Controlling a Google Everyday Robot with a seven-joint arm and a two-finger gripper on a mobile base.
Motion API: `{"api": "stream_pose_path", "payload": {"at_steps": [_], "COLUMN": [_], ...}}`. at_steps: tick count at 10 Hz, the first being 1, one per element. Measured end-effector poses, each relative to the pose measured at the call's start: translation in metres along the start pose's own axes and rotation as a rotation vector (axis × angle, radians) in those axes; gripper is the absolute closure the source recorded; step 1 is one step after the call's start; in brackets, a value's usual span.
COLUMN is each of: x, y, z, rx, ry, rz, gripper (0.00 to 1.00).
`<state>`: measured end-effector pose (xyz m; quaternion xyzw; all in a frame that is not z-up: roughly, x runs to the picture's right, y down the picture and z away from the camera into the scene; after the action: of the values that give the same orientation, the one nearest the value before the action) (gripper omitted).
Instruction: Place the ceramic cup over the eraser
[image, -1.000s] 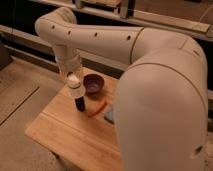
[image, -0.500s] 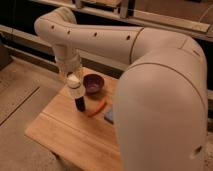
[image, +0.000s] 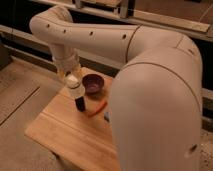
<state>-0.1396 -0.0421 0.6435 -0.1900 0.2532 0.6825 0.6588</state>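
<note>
Camera view looks down over the robot's big white arm onto a wooden tabletop (image: 60, 132). The arm sweeps in from the right, bends and drops toward the tabletop's far edge, and the gripper (image: 70, 76) hangs there at its end, clenched around the ceramic cup (image: 74, 87). The cup is whitish and is over the eraser (image: 79, 103), the small black upright block standing on the wood below it; whether the cup's rim has gone down around the block, only meets its top or is held clear above it, I can't tell from here. Just beside the block, toward the far edge, sits the dark purple bowl (image: 93, 83), close to the eraser but apart from it. An orange-red stick (image: 98, 108) lies flat just right of the eraser, angled toward the arm's bulk, which hides the tabletop's right side.
</note>
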Motion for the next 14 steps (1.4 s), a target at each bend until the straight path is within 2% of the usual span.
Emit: {"api": "stream_pose_path", "payload": {"at_steps": [3,10,14], "x": [0.0,-0.006,-0.005], "y": [-0.007,-0.01,-0.01], "z": [0.009,0.025,0.04], "rx": [0.013,0.006,0.032], "ry": [0.028,0.06,0.085], "rz": [0.025,0.055,0.048], "gripper": [1.0,1.0,1.0]}}
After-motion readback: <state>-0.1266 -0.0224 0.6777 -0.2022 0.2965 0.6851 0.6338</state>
